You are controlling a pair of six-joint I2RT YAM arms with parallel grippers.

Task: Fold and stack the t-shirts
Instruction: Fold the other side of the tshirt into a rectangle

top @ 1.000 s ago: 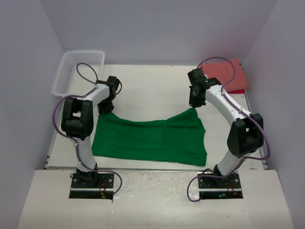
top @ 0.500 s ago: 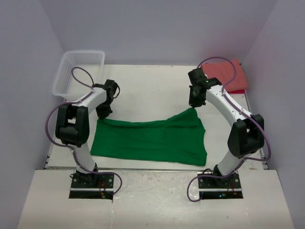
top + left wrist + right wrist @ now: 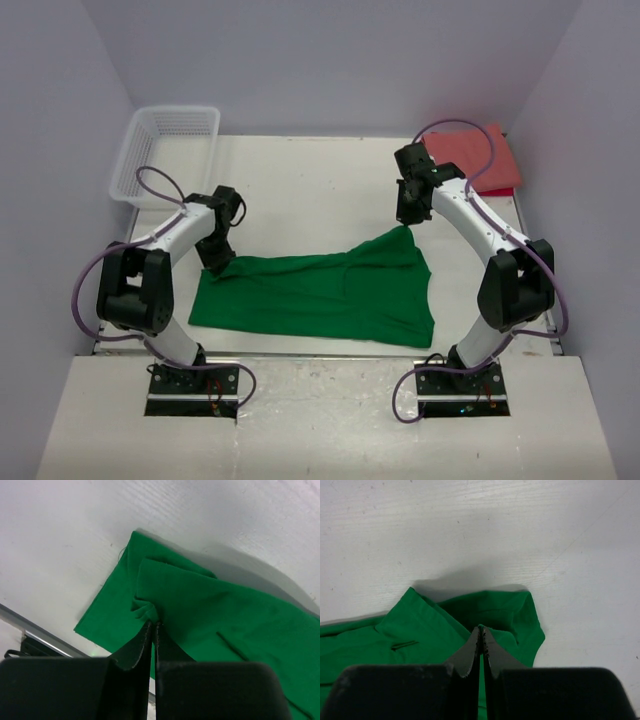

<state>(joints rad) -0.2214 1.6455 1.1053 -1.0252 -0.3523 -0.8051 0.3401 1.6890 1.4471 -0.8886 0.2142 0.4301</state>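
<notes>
My left pincer (image 3: 218,266) was shut tight on the green t-shirt (image 3: 320,295), pinching a small bunch of cloth at the shirt's upper-left corner, left of centre in the top view. In the left wrist cam the fingers (image 3: 135,650) met w/ a green pucker squeezed at their tips, approx mid-frame. Cloth spread to lower left & right there, w/ bare white table (image 3: 310,190) above.

My right pincer (image 3: 405,226) was closed too, gripping the same shirt's upper-right corner, right of centre in the top view. That corner was drawn out to a point. Right wrist cam: tips together on a fold of green, mid-frame, cloth running off to lower left.

Rest of the green shirt lay spread across the lower middle of the top view, btwn my two arms. The salmon-red t-shirt (image 3: 478,160) lay flat & squarish at upper right, well apart from the green one. White mesh basket (image 3: 165,150) stood at upper left.
</notes>
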